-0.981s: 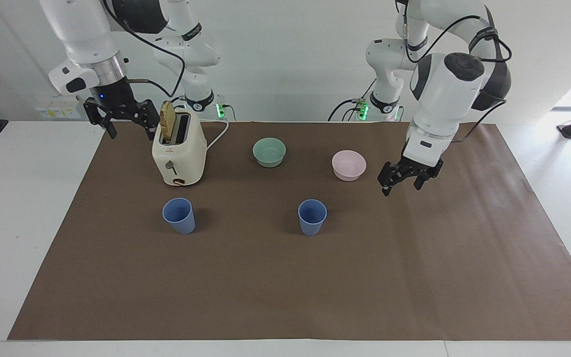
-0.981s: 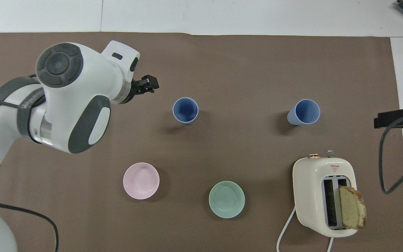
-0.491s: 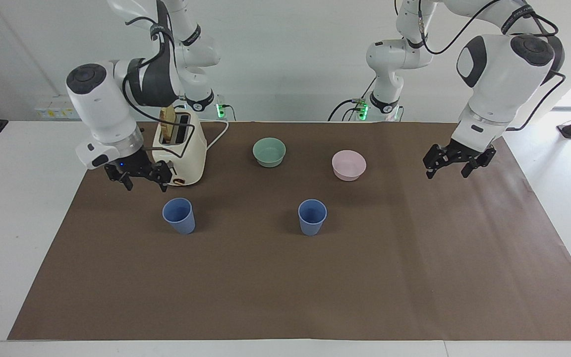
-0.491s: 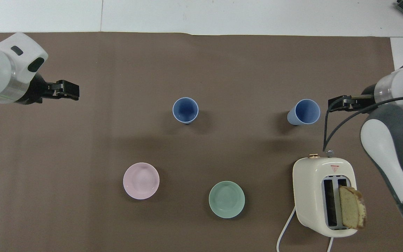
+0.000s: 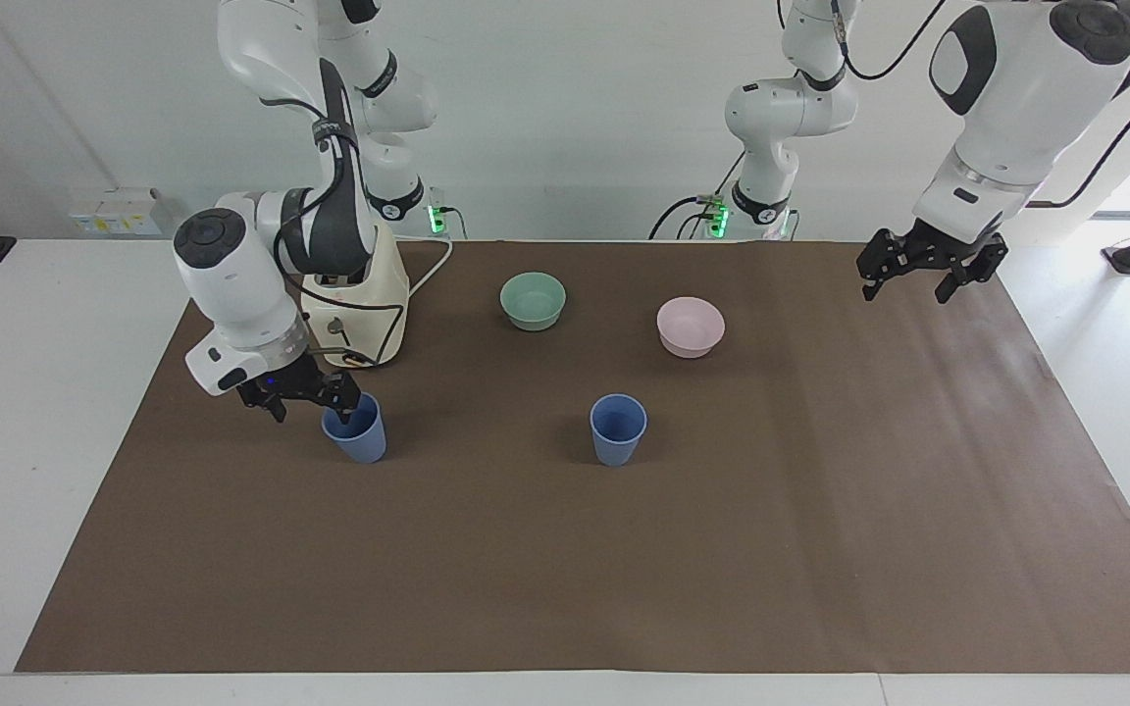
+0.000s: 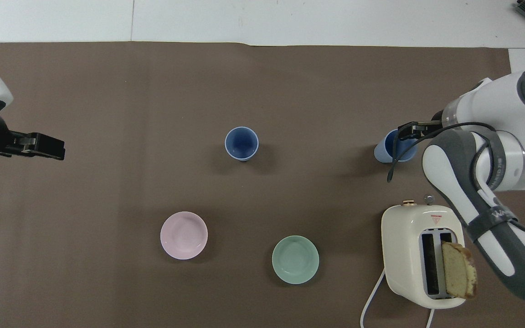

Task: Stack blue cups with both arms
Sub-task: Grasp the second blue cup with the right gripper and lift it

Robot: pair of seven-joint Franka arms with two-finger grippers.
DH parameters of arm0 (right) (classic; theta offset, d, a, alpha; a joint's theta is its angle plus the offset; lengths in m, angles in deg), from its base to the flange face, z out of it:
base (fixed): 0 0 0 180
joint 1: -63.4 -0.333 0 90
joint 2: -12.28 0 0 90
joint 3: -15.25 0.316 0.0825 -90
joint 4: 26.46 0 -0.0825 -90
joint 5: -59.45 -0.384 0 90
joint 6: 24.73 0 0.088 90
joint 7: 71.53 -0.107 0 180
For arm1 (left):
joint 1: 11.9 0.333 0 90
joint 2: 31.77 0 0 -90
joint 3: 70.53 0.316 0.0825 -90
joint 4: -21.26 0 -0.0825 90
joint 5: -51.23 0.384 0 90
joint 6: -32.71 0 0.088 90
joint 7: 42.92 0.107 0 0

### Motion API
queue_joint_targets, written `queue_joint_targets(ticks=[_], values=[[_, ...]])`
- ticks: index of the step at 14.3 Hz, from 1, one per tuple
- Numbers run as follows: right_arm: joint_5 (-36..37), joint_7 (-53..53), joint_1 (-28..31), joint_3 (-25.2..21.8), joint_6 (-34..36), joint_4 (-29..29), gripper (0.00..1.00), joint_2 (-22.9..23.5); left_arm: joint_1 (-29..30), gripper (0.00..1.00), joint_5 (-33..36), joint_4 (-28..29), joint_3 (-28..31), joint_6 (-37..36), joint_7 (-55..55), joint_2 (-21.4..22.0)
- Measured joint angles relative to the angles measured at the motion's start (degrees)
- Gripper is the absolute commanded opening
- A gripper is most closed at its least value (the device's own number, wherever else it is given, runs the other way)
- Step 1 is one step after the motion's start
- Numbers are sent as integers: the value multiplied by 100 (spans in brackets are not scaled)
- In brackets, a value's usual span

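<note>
Two blue cups stand upright on the brown mat. One cup (image 5: 354, 433) (image 6: 386, 153) is toward the right arm's end of the table, the other cup (image 5: 618, 429) (image 6: 241, 143) is near the middle. My right gripper (image 5: 313, 405) (image 6: 407, 132) is open and low at the first cup, with one finger at its rim on the side nearer to the right arm's end. The cup is not gripped. My left gripper (image 5: 908, 284) (image 6: 55, 149) is open and empty, raised over the mat's edge at the left arm's end.
A cream toaster (image 5: 374, 309) (image 6: 419, 255) with a bread slice (image 6: 458, 270) stands nearer to the robots than the first cup, partly hidden by the right arm. A mint-green bowl (image 5: 533, 300) (image 6: 295, 259) and a pink bowl (image 5: 690, 326) (image 6: 183, 235) sit nearer to the robots than the middle cup.
My right gripper has come down past the toaster to the rim of the cup at its end. My left gripper has pulled away from the pink bowl toward the mat's edge and risen.
</note>
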Motion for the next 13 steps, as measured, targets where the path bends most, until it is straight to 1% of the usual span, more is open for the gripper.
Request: queue_joint_targets(ticks=[3,7,8,9,10,11,13], values=[[0,-2,0,0,-45,76,100,32,0,100,0,-244,-5,-466,0,176],[0,-3,-1,0,-75,116,100,71,0,100,-57,-389,6,-598,-36,197],[0,19,-1,0,-100,132,57,86,0,100,-154,-390,13,-604,-97,198],[0,117,0,0,-168,162,36,113,0,100,-219,-394,16,-604,-134,197],[0,283,1,-3,-290,189,12,151,0,100,-247,-410,17,-604,-146,198],[0,383,3,-5,-404,209,0,194,0,100,-258,-429,18,-604,-158,200],[0,445,1,-4,-471,215,0,250,0,100,-263,-463,19,-604,-163,201]])
